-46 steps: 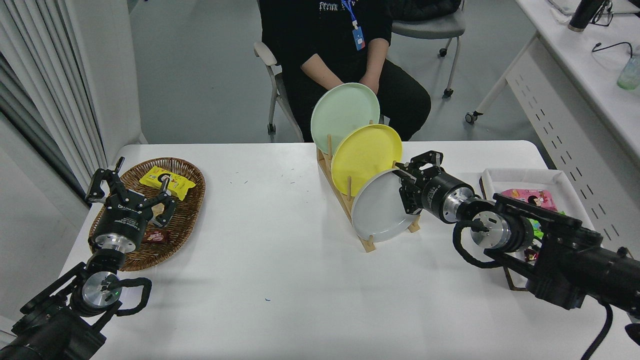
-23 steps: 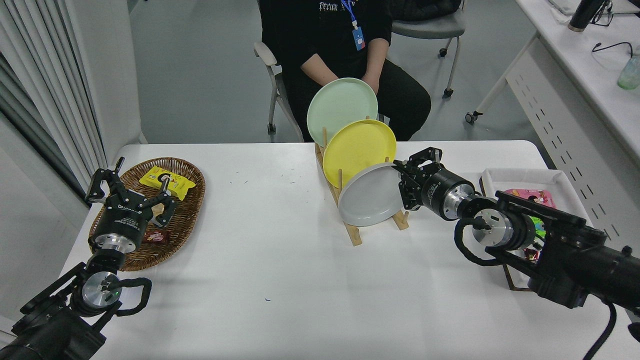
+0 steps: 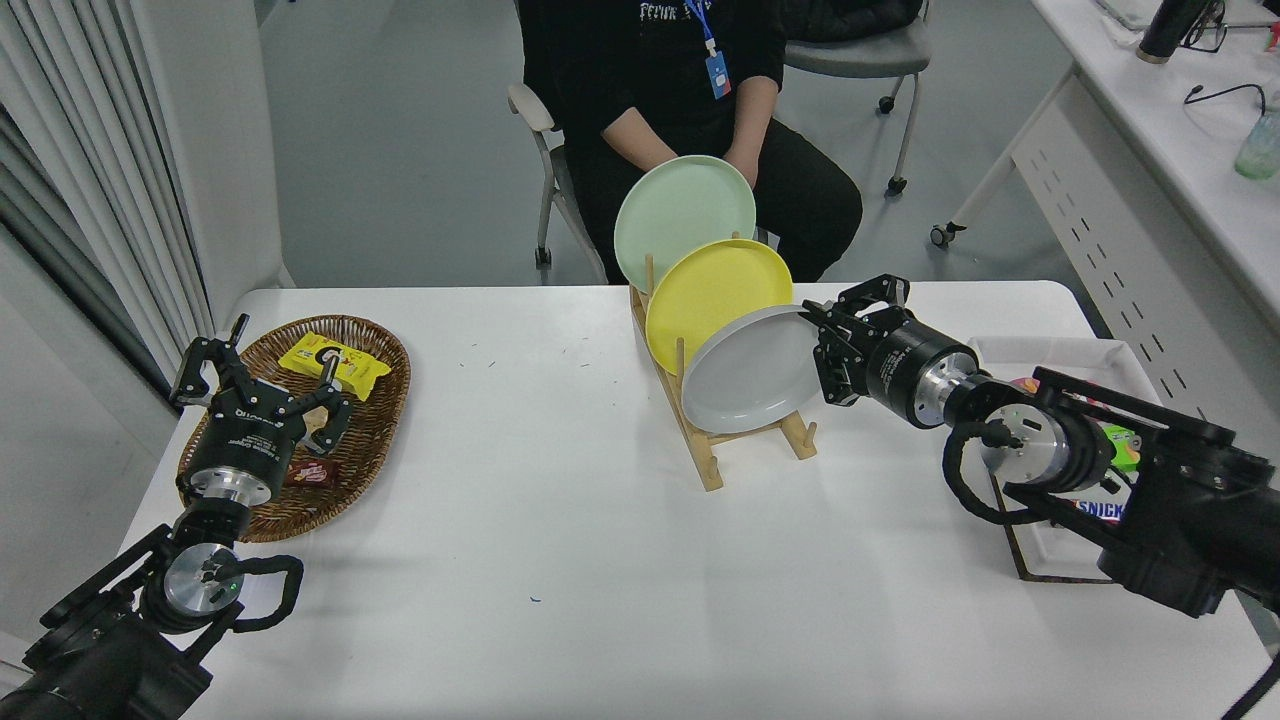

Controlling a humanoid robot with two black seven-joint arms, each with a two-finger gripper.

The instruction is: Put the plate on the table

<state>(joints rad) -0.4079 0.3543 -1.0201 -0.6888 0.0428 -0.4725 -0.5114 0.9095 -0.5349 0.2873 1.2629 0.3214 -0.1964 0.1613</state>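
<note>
Head view: plate (image 3: 745,371) tilted, face toward camera and slightly right.

Pale grey plate (image 3: 752,370), yellow plate (image 3: 712,295), mint green plate (image 3: 682,212), white table (image 3: 560,560).

An office or lab room set up for robot trials. A white bench (image 3: 560,560) stands on a plain grey floor (image 3: 400,150), with wheeled office chairs (image 3: 870,50) behind it and a person (image 3: 690,110) with a lanyard badge seated at the far side. At the right runs a white desk (image 3: 1150,200) with a perforated side panel, bearing a cable and a bottle. Pale vertical blinds (image 3: 90,170) hang at the left. Two black robot arms reach over the bench.
</note>
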